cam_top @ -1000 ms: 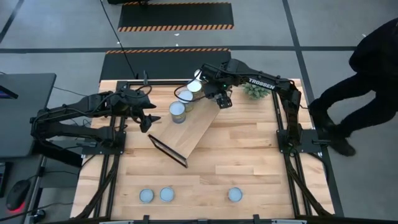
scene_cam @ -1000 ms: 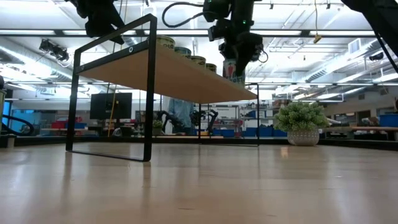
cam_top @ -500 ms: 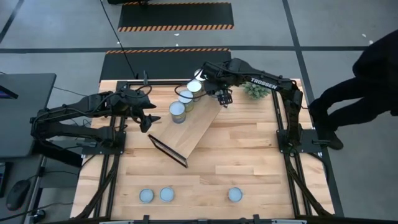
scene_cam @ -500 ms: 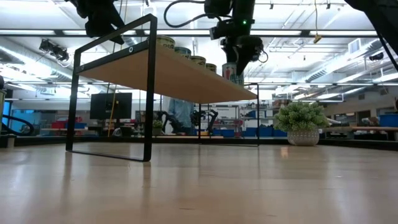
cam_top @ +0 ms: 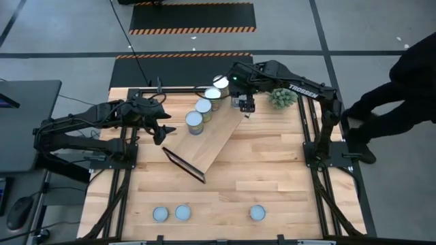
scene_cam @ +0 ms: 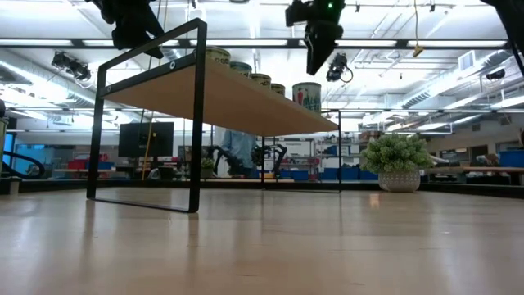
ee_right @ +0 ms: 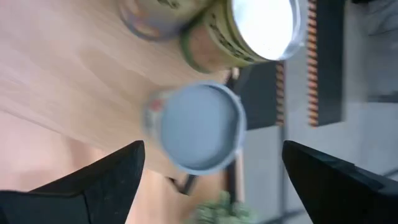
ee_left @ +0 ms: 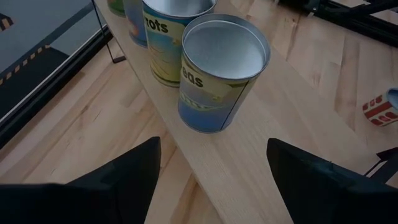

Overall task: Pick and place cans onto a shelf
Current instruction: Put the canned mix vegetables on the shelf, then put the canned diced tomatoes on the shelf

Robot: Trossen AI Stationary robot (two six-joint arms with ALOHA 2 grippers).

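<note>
The light-wood shelf [cam_top: 208, 139] stands slantwise at the table's far middle, on black frame legs [scene_cam: 196, 123]. Several cans stand in a row on it [cam_top: 204, 108]. One more can with a silver top [ee_right: 199, 127] stands at the shelf's far end [scene_cam: 307, 97]. My right gripper [ee_right: 212, 146] is open and hangs above that can, clear of it [scene_cam: 315, 51]. My left gripper [ee_left: 212, 144] is open and empty, just left of the shelf [cam_top: 161, 129], facing a blue and yellow can [ee_left: 221, 74]. Three cans stand near the table's front edge [cam_top: 182, 212].
A small potted plant [cam_top: 279, 97] stands at the far right, close to my right arm. The three loose cans [cam_top: 160, 214] [cam_top: 257, 213] are spread along the front edge. A person in dark clothes [cam_top: 409, 75] stands beyond the table's right side.
My right gripper has set its can down on the shelf's far end, let go of it and gone straight up and a little toward the table's right. The can stays upright on the shelf.
</note>
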